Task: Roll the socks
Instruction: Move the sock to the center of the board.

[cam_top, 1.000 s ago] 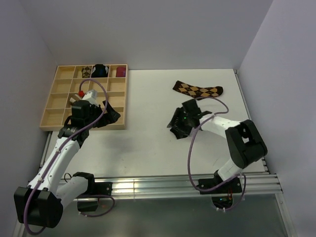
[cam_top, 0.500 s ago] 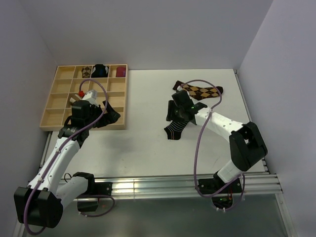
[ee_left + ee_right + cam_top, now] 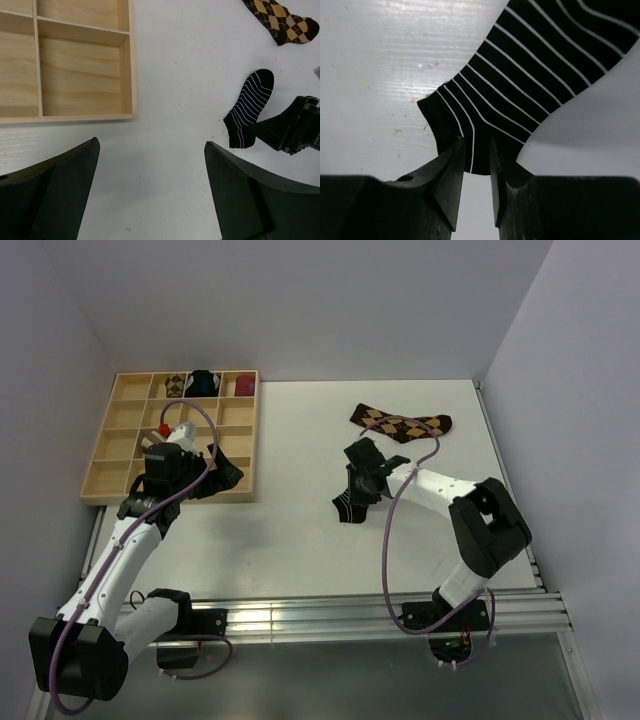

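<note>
The right gripper has moved onto the black striped sock and is closing on its edge. The left gripper stays spread apart, empty.

A white table carries a wooden compartment tray at its far left corner, a brown-and-tan argyle sock lying flat toward the far right, and a short black sock with thin white stripes nearer the middle, well apart from the tray.
</note>
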Robot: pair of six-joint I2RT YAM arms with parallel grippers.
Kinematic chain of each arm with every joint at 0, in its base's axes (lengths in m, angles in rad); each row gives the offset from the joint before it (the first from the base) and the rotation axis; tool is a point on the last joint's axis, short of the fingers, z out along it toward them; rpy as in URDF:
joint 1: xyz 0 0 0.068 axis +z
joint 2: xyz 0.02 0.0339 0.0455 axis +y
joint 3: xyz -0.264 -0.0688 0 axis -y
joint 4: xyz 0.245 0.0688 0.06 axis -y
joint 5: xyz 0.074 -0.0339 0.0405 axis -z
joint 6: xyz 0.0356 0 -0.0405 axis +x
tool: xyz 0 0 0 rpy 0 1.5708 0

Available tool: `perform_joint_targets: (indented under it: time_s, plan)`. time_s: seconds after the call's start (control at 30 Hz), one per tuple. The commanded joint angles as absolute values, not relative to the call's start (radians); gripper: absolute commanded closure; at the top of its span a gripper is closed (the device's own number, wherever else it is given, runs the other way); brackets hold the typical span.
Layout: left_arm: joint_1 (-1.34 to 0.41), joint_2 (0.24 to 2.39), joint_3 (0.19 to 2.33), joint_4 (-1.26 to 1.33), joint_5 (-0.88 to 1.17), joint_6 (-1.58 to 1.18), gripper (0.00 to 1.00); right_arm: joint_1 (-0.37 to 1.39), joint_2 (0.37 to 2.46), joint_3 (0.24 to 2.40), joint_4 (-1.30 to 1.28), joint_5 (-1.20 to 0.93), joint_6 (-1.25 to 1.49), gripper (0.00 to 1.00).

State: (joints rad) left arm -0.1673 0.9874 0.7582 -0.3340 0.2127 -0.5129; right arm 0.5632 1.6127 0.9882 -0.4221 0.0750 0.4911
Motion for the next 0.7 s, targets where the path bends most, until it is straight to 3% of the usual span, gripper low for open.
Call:
perform_joint_targets:
  time_s: [0.0,0.37,0.67]
  plan:
    - [-0.163,0.985,0.785,-0.311,0.222,-0.502,0.09,0.6,1.681,1.014,-0.425,0.069,0.538,0.68]
    - [-0.156,0.988,0.782,-0.319,0.216,-0.506,0.09,0.706,1.842,1.195,-0.391,-0.026,0.637,0.66]
    - [-0.141,0.989,0.775,-0.304,0.247,-0.517,0.09,0.808,1.701,1.147,-0.328,0.162,0.477,0.48]
